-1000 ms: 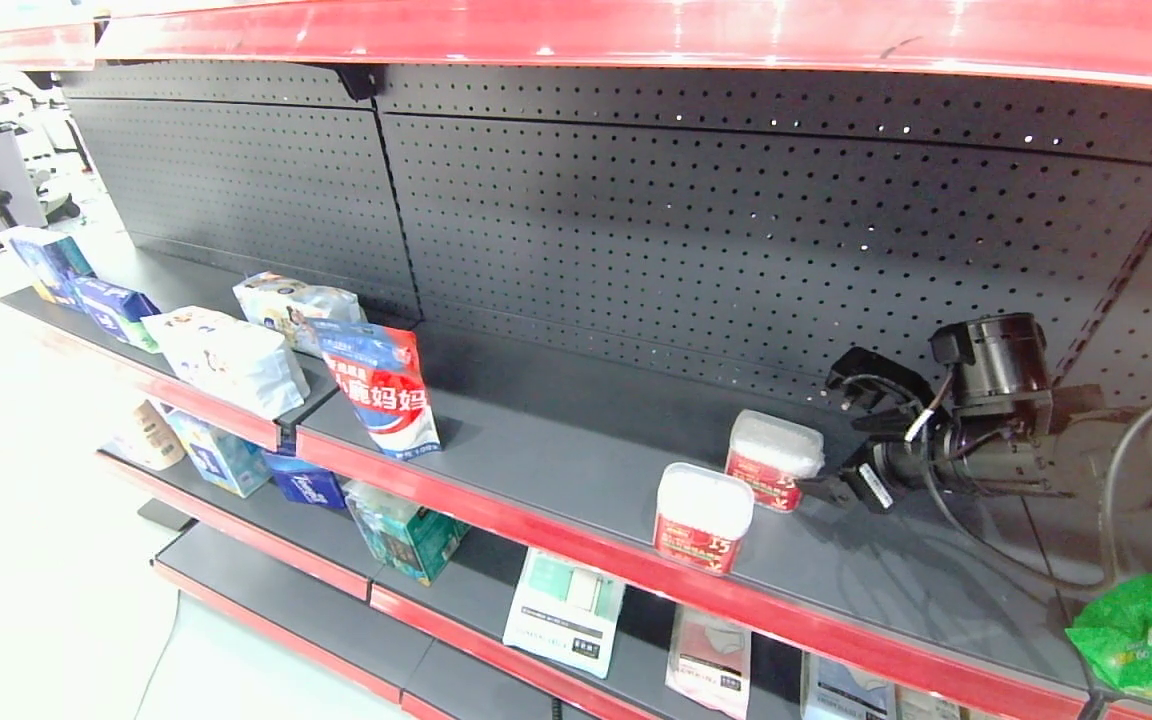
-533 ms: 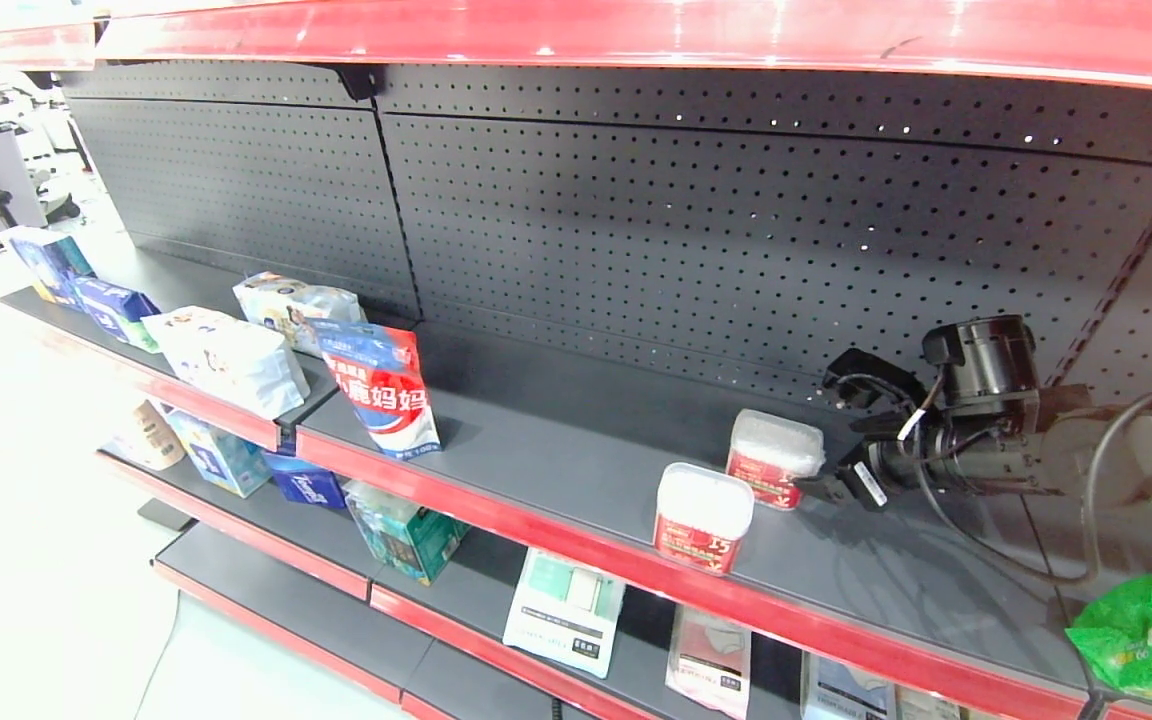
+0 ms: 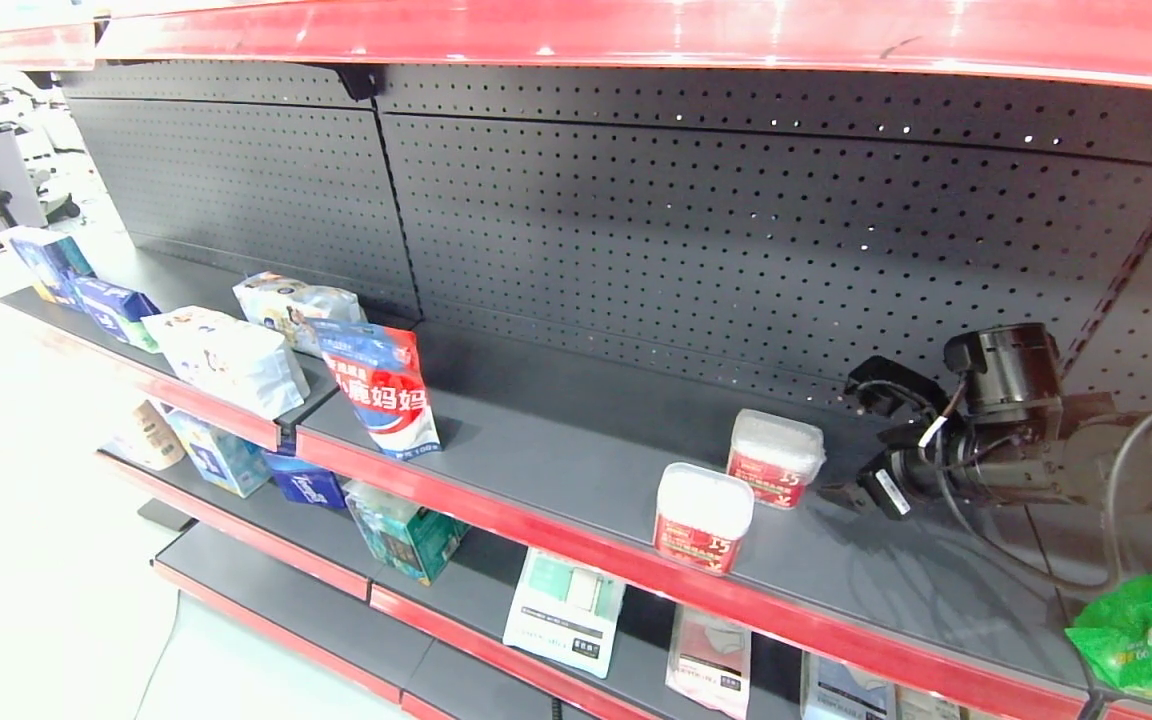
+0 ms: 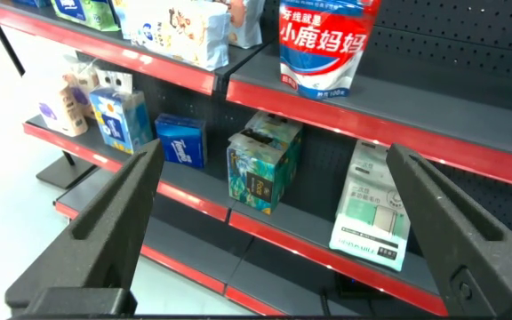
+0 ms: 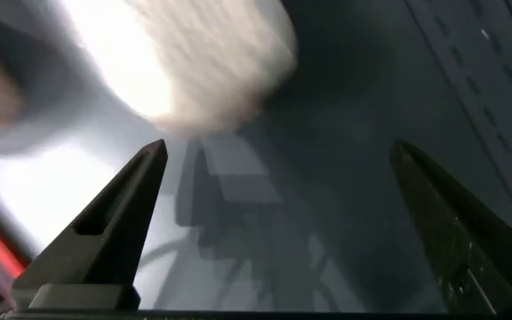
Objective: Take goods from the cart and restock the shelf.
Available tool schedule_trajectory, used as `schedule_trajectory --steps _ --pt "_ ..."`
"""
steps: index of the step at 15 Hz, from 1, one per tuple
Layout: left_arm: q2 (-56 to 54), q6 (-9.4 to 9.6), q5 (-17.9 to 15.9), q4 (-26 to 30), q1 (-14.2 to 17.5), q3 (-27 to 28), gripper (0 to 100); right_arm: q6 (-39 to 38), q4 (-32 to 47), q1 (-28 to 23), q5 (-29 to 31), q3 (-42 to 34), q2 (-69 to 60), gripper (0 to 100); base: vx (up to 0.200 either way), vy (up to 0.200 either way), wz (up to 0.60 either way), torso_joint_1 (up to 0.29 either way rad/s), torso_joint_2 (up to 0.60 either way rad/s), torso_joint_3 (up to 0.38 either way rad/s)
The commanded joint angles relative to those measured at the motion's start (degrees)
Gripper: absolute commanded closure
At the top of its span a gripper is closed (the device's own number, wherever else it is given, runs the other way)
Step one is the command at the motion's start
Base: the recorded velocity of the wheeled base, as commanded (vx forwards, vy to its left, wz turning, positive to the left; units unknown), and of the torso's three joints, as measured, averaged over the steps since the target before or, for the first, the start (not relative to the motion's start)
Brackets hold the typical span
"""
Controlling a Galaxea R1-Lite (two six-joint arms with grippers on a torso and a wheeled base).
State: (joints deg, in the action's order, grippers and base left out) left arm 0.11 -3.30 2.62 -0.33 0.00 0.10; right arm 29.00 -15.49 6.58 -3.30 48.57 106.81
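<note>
Now that my right gripper [image 3: 844, 492] has backed off the rear white-lidded box [image 3: 774, 458], fingers spread with nothing between them, that box stands free on the shelf [image 3: 556, 440] behind the front box [image 3: 701, 515]. I judge this placement finished. The left gripper [image 4: 274, 222] hangs with fingers apart too, so fetching more goods comes next.

Right arm [image 3: 1026, 470]: black, matte. Cylindrical joint housing [image 3: 1004, 362] with glossy cap. Thin black cables [image 3: 981, 548] loop loose off wrist. Thicker grey cable [image 3: 1108, 500] arcs behind. White label [image 3: 890, 490] at wrist end.
Left gripper [image 4: 274, 151]: fingers [image 4: 105, 222] dark grey, grainy, wedge-tapered, straight-edged.
Right gripper [image 5: 278, 147]: fingers [image 5: 105, 231] same form and finish.
</note>
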Motion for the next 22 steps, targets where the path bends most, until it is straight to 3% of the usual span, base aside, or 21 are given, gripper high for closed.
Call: schedule_trajectory --steps 1,5,22 --pt "0.0 -0.04 0.0 0.0 0.0 0.0 0 0.1 0.0 -2.3 0.9 -0.2 -1.1 0 0.000 0.000 0.00 0.000 0.00 0.000" --pt "0.0 -0.04 0.0 0.0 0.0 0.0 0 -2.5 -0.3 -2.7 4.7 1.6 0.3 0 0.000 0.000 0.00 0.000 0.00 0.000" --pt "0.0 -0.04 0.0 0.0 0.0 0.0 0 -6.9 -0.4 1.4 4.8 5.7 2.3 0 0.000 0.000 0.00 0.000 0.00 0.000"
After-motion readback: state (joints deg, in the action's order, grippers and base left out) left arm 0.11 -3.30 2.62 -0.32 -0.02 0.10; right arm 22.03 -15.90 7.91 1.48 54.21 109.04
